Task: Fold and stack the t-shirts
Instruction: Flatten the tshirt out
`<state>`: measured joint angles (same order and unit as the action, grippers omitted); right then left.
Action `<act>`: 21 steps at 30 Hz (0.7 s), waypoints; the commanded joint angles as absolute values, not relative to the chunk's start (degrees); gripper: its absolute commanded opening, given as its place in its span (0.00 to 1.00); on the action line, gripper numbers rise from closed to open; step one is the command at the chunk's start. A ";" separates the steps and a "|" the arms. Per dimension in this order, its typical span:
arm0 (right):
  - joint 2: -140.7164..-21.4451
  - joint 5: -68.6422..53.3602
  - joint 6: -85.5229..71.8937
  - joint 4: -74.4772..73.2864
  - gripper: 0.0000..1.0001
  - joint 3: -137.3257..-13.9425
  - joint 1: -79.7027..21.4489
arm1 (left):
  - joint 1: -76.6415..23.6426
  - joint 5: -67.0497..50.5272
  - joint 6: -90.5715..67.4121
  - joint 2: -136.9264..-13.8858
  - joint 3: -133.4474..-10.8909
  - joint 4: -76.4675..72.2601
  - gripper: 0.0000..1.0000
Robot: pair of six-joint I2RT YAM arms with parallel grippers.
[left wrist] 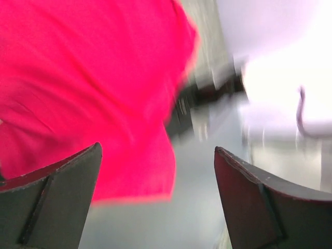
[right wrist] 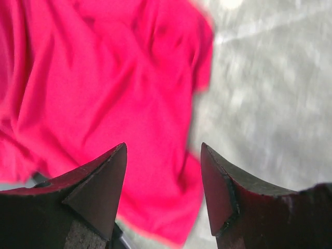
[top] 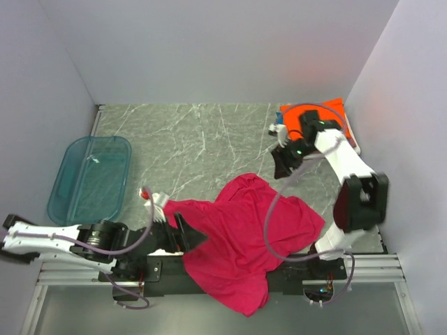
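Draped over the near edge of the table (top: pixel 202 139), between the two arm bases, the magenta-red shirt (top: pixel 244 241) lies crumpled and unfolded, with its lower part hanging over the mounting rail (top: pixel 377 265). It looks light, limp and slack: it will sag and bunch wherever it is lifted, so a pinch at a hem, shoulder seam or sleeve edge should hold better than a grab at the loose middle.

The left tool (top: pixel 192 237) sits at the shirt's left edge with its jaws spread wide and nothing between them. The blurred wrist view leaves it unclear whether it touches the cloth. The right tool (top: pixel 283 164) hangs above the table beyond the shirt's far edge, jaws parted and empty.

A folded orange shirt (top: pixel 318 115) rests in the far right corner, close to the wall. A blue tray (top: pixel 91 178) takes up the left side. Bare marbled table between them gives room to spread the cloth, though the overhanging part may snag on the rail.
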<state>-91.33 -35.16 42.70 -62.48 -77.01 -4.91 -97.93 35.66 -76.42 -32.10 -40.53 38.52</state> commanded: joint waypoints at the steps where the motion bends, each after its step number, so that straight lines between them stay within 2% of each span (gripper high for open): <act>1: -100.33 -39.74 35.96 -55.91 0.66 -85.66 -10.61 | -90.11 44.04 -80.70 -30.41 -39.20 42.72 0.93; 3: -104.13 -33.86 34.54 -54.14 0.66 -89.02 -13.00 | -85.89 41.85 -77.80 -33.56 -40.07 41.75 0.93; 4: -107.28 -32.27 34.37 -54.05 0.66 -91.82 -15.44 | -80.65 40.36 -73.87 -35.66 -40.77 41.31 0.94; 5: -108.62 -28.95 34.37 -53.70 0.66 -93.06 -16.25 | -77.64 37.21 -72.09 -40.90 -42.87 41.83 0.94; 10: -115.56 -25.84 36.29 -53.08 0.68 -98.51 -19.25 | -58.15 30.68 -62.33 -52.11 -45.97 41.84 0.97; 15: -119.70 -22.86 38.58 -55.37 0.68 -100.99 -21.97 | -43.98 27.43 -65.55 -49.93 -40.97 40.87 1.00; 17: -120.76 -22.24 38.67 -55.28 0.68 -100.81 -22.50 | -41.23 26.55 -66.97 -47.48 -38.16 40.70 1.00; 21: -123.48 -21.09 38.67 -55.98 0.68 -102.04 -23.55 | -32.55 21.81 -67.06 -48.59 -34.37 37.72 0.97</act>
<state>-122.26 -22.90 37.67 -54.87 -99.42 -22.41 -37.08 26.81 -66.89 -47.59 -36.47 40.47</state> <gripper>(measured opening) 0.683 0.974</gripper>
